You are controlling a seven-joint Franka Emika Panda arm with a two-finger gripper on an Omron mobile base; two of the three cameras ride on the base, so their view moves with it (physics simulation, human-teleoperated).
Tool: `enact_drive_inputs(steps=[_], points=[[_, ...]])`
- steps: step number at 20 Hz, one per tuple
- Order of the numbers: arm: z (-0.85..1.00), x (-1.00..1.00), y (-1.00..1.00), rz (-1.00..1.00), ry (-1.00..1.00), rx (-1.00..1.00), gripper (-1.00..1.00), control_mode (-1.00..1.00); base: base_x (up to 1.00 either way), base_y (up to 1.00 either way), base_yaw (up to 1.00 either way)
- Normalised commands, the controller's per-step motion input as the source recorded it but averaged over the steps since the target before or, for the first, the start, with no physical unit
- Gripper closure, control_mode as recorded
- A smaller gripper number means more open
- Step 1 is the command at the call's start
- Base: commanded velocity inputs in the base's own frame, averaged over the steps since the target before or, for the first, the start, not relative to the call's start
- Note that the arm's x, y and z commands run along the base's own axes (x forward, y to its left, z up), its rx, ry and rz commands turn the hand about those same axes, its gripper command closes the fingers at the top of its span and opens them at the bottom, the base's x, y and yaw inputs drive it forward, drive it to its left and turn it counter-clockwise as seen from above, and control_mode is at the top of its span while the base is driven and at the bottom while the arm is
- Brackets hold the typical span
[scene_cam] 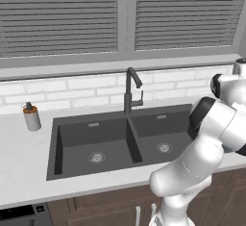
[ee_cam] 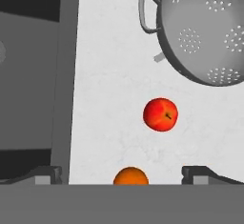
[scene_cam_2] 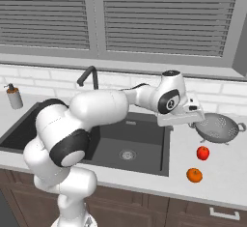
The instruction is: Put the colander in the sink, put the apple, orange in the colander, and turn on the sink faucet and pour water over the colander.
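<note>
Hovering with jaws spread wide and empty, gripper [ee_cam: 123,173] has orange [ee_cam: 130,176] right under it, apple [ee_cam: 160,115] just ahead, colander [ee_cam: 207,32] beyond; descending carelessly could knock fruit rolling across counter

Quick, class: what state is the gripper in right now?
Gripper: open, holding nothing, above the counter near the orange.
</note>
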Motion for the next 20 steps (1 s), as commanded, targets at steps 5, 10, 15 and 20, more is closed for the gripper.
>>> enact_drive_inputs(steps=[5, 10, 15, 20], points=[[-0.11, 0.17, -0.15, 0.1, 0.0, -0.01, -1.0, -1.0, 0.0, 0.0, 0.0], [-0.13, 0.26, -0.04, 0.14, 0.0, 0.0, -1.0, -1.0, 0.0, 0.0, 0.0], [-0.08, 0.31, -0.17, 0.11, 0.0, 0.0, -1.0, -1.0, 0.0, 0.0, 0.0], [-0.05, 0.23, -0.24, 0.06, 0.0, 0.0, -1.0, -1.0, 0.0, 0.0, 0.0]])
